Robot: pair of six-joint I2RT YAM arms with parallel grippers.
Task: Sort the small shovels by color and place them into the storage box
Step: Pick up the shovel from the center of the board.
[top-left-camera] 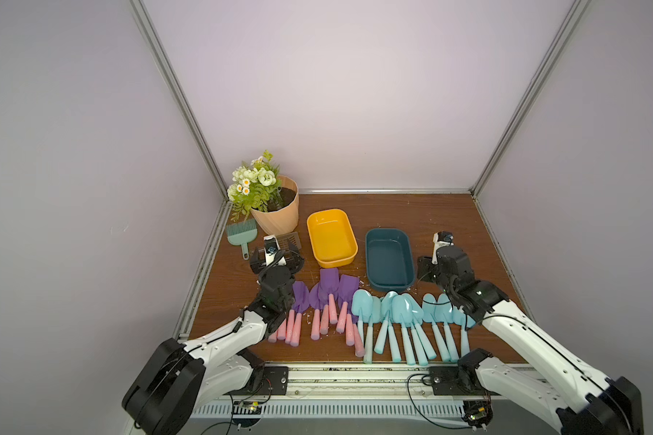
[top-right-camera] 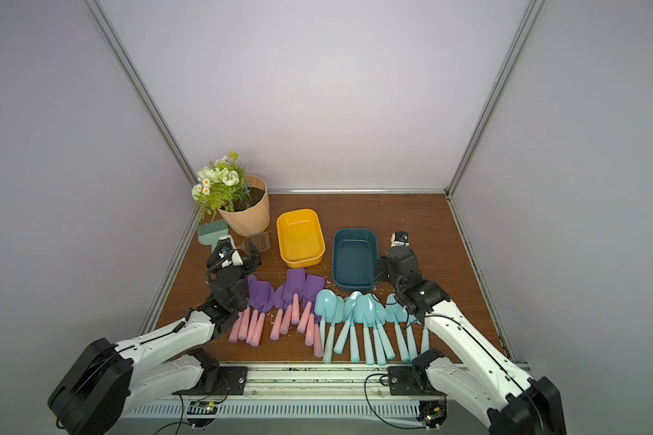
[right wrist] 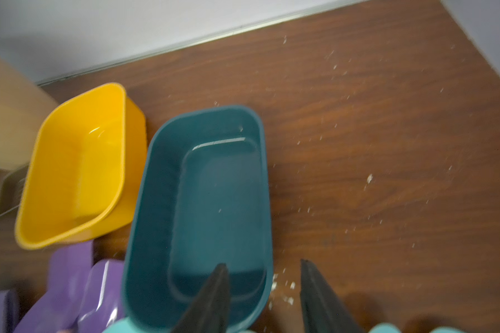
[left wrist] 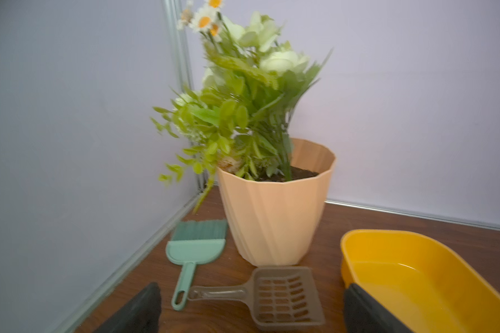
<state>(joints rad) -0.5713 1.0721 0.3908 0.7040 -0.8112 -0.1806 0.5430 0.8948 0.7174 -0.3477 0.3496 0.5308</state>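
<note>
The small shovels lie in a row near the front of the table: purple blades with pink handles (top-left-camera: 328,297) on the left, all light blue ones (top-left-camera: 404,310) on the right. Behind them stand two storage boxes, a yellow one (top-left-camera: 331,237) and a dark teal one (top-left-camera: 389,260), both with nothing in them. My left gripper (top-left-camera: 276,258) hangs wide open over the table by the brown scoop (left wrist: 283,297), holding nothing. My right gripper (right wrist: 263,263) has its jaws partly apart, in the air to the right of the teal box, nothing gripped.
A peach flower pot (top-left-camera: 276,214) with green leaves stands at the back left corner. A green hand brush (top-left-camera: 242,235) and the brown slotted scoop (top-left-camera: 290,239) lie in front of it. White crumbs dot the wood right of the teal box (right wrist: 370,178). Walls close three sides.
</note>
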